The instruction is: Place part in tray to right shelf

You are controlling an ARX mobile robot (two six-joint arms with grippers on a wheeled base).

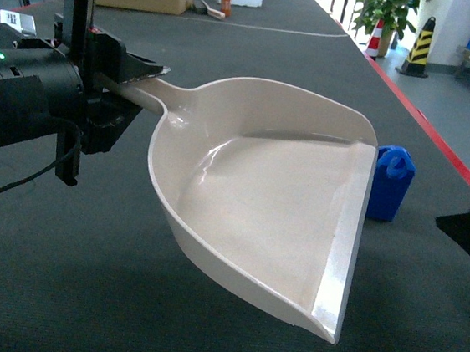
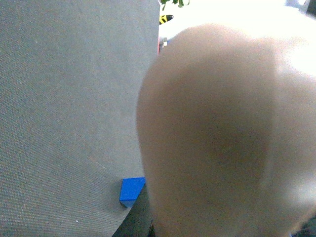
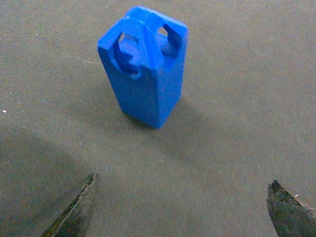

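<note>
On the grey worktop (image 1: 79, 294) the blue part (image 3: 144, 69) stands upright beside the tray's (image 1: 250, 194) front lip; the left tool (image 1: 119, 76) clamps the handle. Advance the wide-spread right tool (image 3: 182, 207) squarely and pinch the flat sides.

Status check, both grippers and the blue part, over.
Left gripper shut on tray handle, tray held aloft. Right gripper open, short of blue part. Part upright on mat, nothing between.
</note>
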